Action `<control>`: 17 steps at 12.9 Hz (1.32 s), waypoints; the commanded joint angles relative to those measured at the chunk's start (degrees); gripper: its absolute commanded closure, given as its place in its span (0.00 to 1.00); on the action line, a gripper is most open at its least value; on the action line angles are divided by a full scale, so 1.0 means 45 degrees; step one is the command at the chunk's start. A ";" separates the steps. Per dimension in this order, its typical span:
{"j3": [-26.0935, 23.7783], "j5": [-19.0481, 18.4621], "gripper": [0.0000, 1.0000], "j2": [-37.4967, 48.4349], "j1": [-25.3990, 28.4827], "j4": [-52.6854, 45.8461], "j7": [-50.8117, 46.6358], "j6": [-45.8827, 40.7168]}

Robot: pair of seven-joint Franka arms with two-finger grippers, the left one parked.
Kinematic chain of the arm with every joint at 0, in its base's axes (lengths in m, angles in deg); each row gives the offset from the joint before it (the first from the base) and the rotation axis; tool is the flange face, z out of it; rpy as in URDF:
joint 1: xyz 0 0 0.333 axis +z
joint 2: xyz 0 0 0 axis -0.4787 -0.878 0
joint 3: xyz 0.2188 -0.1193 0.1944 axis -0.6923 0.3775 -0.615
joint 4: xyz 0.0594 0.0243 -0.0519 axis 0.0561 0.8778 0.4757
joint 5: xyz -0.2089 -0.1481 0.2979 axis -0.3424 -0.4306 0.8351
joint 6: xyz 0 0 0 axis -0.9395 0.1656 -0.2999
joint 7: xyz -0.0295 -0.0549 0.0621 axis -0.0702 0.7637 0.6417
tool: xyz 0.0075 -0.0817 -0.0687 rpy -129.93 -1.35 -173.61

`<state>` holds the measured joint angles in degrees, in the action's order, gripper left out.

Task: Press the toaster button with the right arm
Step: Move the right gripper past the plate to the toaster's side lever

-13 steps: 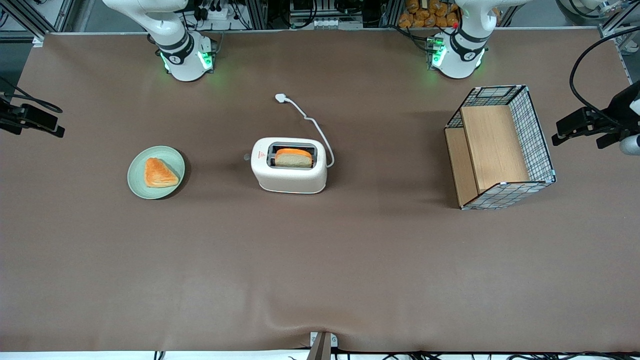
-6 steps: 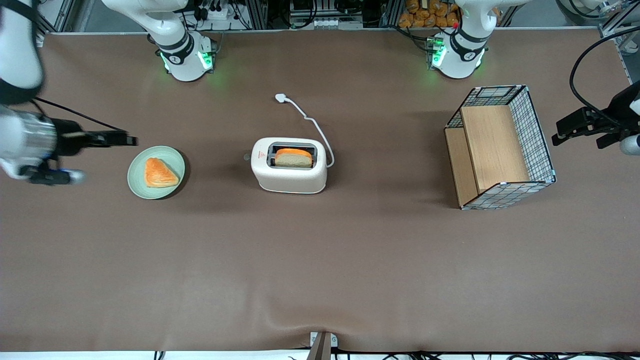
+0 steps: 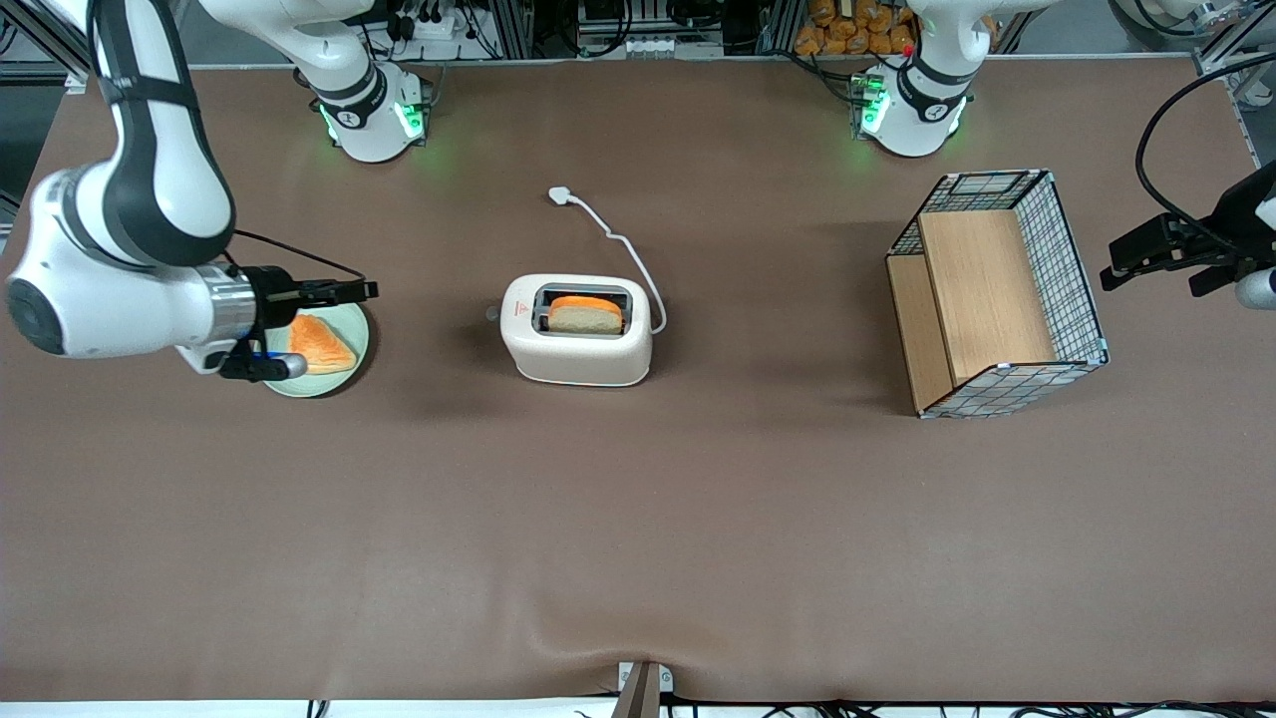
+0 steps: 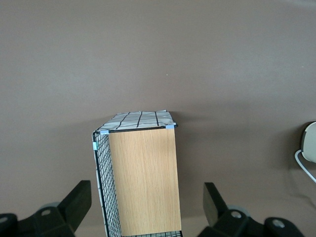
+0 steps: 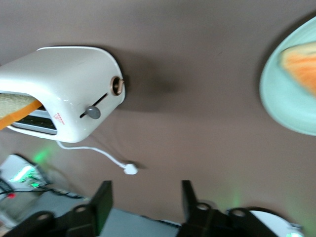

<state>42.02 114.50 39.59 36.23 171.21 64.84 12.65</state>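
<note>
a slice of bread [image 3: 586, 315] is held in the slot of the toaster [image 3: 576, 343] at mid-table. a pastry [image 3: 321, 344] lies on a green plate [image 3: 351, 374]. above the plate's edge the gripper [image 3: 367, 290] is seen, fingers spread apart and empty, well apart from the toaster button [image 5: 93, 112]. a wire basket [image 3: 997, 291] lies toward the parked arm's end.

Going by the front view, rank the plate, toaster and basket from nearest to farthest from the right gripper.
Gripper is over the plate's rim.
1. Plate, directly under it.
2. Toaster, mid-table.
3. Basket, toward the parked arm's end.
</note>
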 commanded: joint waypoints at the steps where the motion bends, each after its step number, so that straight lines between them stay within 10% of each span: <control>1: 0.0079 0.0852 0.85 -0.0123 0.0548 0.0306 -0.0091 0.0353; 3: 0.0079 0.1184 1.00 -0.0356 0.0861 0.0344 -0.0324 0.0393; 6: 0.0079 0.2645 1.00 -0.0397 0.1038 0.1065 -0.0521 0.0781; 17: 0.0059 0.3549 1.00 -0.1158 0.2659 0.1614 -0.0560 0.3847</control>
<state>41.92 128.68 34.54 47.38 178.10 62.58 28.07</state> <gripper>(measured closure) 0.991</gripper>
